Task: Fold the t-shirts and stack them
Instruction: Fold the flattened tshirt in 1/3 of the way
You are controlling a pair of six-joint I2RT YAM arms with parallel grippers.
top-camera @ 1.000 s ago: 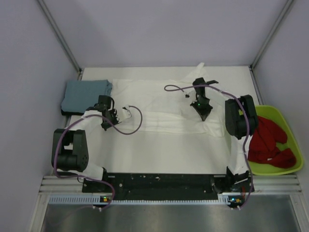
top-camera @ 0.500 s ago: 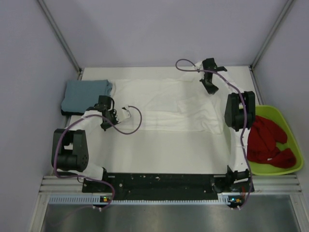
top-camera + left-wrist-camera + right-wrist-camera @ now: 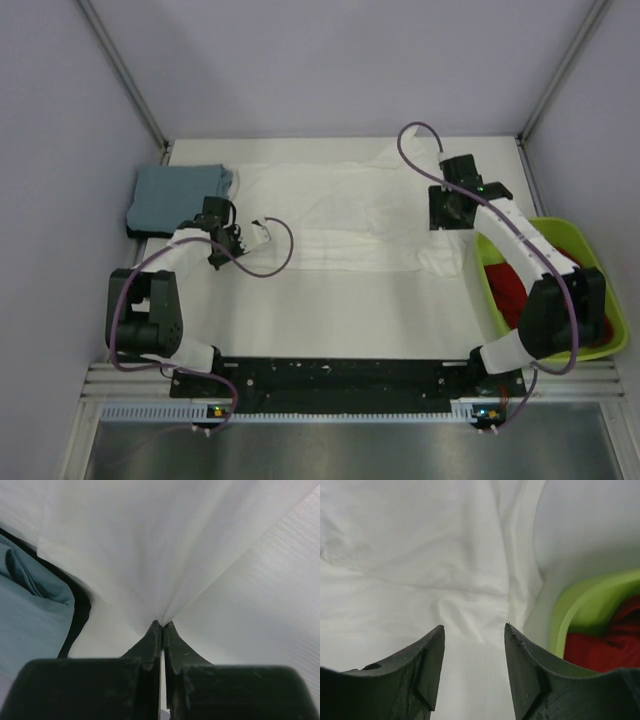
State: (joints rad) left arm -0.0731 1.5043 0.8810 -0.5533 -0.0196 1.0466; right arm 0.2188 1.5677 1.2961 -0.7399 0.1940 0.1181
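Note:
A large white t-shirt (image 3: 340,215) lies spread across the back half of the table. In the top view my left gripper (image 3: 220,255) sits at its left edge. In the left wrist view my left gripper (image 3: 162,623) is shut on a pinch of the white t-shirt (image 3: 150,545). My right gripper (image 3: 447,218) hovers over the shirt's right side. In the right wrist view my right gripper (image 3: 474,627) is open with nothing between its fingers, just the white t-shirt (image 3: 420,555) below. A folded blue-grey t-shirt (image 3: 178,193) rests on a black one (image 3: 80,610) at the back left.
A lime-green bin (image 3: 607,300) with red cloth (image 3: 510,290) in it stands at the table's right edge, close beside my right arm; the right wrist view shows the lime-green bin (image 3: 570,612) and red cloth (image 3: 607,645) too. Grey walls enclose the table on the left, back and right.
My right gripper moved from the shirt's right side to the back right, then came nearer, and its jaws opened. The shirt's right side now lies spread out. The left arm stayed still.

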